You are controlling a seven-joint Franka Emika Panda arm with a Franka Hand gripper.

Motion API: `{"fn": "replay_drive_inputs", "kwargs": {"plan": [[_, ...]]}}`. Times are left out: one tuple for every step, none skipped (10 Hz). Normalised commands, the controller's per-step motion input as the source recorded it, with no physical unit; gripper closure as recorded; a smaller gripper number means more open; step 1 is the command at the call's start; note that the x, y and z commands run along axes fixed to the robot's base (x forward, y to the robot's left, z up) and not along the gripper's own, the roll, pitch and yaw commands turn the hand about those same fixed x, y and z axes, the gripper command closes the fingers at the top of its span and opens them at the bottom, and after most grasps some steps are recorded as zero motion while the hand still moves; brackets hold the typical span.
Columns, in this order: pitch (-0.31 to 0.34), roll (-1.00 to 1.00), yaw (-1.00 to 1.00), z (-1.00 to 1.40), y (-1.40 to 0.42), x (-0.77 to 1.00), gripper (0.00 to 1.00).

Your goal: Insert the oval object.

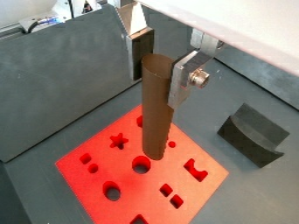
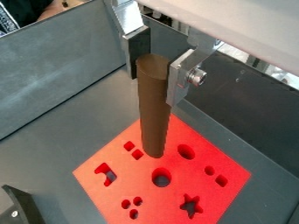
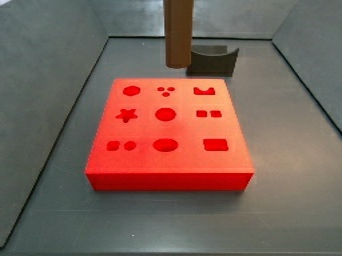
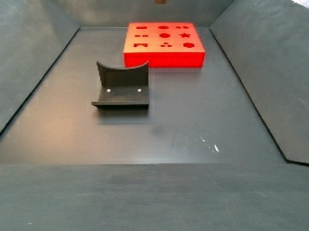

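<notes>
My gripper (image 1: 163, 70) is shut on the oval object (image 1: 156, 109), a tall dark-brown peg held upright by its top end between the silver fingers (image 1: 187, 77). Both wrist views show this grip (image 2: 159, 72). The peg (image 2: 152, 109) hangs above the red block (image 1: 100, 171), clear of its top face, which has several shaped holes. In a side view the peg (image 3: 177, 30) hangs over the far edge of the red block (image 3: 167, 150), and the gripper is above the frame. In the side view with the red block (image 4: 165, 45) at the far end, neither gripper nor peg clearly shows.
The fixture (image 4: 121, 86), dark grey with a curved top, stands on the floor apart from the block. It also shows just behind the block (image 3: 211, 60) and in a wrist view (image 1: 251, 133). Grey walls (image 3: 54, 90) enclose the floor.
</notes>
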Motion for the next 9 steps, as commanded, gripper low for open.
{"fn": "replay_drive_inputs", "kwargs": {"plan": [[0.000, -0.02, 0.00, -0.13, 0.00, 0.00, 1.00], [-0.047, -0.07, 0.00, -0.17, -0.05, 0.00, 1.00], [-0.031, -0.05, 0.00, -0.15, -0.19, 0.00, 1.00], [-0.019, 0.00, 0.00, -0.09, -0.36, -0.02, 1.00], [-0.033, 0.00, 0.00, -0.11, -0.46, 0.00, 1.00], [-0.043, 0.00, 0.00, -0.25, -0.44, 0.00, 1.00], [-0.069, -0.01, 0.00, -0.31, -0.51, 0.00, 1.00], [-0.096, -0.06, 0.00, -0.40, -0.30, 0.00, 1.00], [-0.091, -0.11, -0.20, -0.50, -0.08, -0.15, 1.00]]}}
